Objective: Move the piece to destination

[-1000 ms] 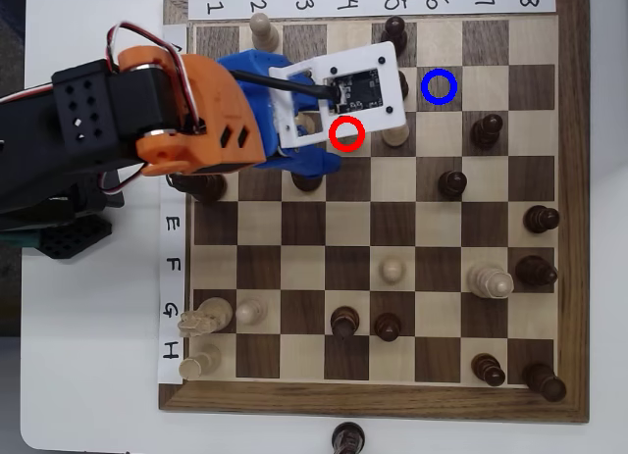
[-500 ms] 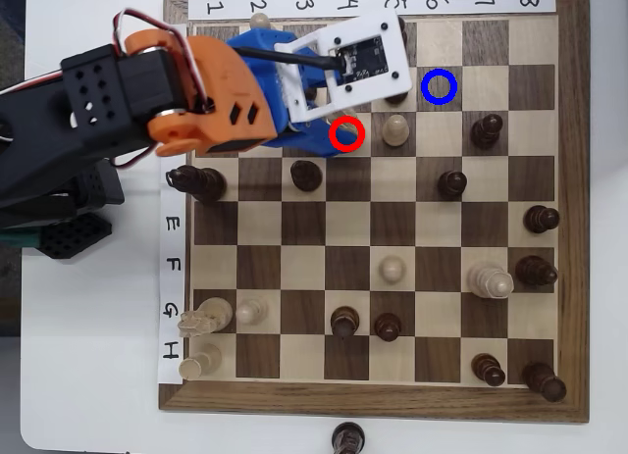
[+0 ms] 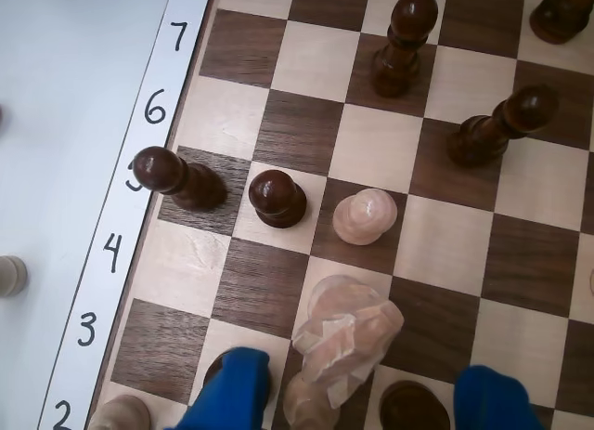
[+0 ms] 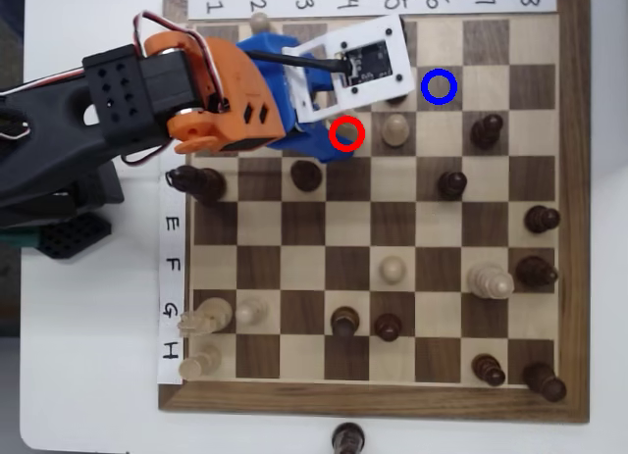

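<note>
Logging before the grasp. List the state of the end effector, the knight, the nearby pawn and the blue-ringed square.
End effector: open, one finger on each side of the knight.
Cream knight: upright, between the fingers, not gripped.
Cream pawn: upright, one square beyond the knight.
Blue-ringed square: empty.
</note>
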{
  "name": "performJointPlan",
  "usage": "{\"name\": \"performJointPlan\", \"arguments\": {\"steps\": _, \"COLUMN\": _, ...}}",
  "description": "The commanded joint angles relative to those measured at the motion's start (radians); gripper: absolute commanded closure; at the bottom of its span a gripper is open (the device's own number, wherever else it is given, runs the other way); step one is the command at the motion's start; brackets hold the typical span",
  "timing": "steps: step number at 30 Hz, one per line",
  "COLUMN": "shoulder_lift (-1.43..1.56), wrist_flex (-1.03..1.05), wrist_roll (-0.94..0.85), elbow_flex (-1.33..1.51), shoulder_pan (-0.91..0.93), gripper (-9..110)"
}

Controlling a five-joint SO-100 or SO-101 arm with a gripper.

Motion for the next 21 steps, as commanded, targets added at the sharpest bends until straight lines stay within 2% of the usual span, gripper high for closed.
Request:
{"name": "performJointPlan", "arguments": {"steps": 1, "shoulder_lift": 0.006, "wrist_flex": -0.072, "wrist_roll": 0.449, "elbow_flex": -0.005, "shoulder_pan": -0.015, "gripper": 73}}
{"name": "performJointPlan", "arguments": {"steps": 21, "shoulder_lift": -0.057, "wrist_flex": -0.14, "wrist_roll": 0.428, "elbow_flex": 0.015, "shoulder_pan": -0.026, "gripper": 73}}
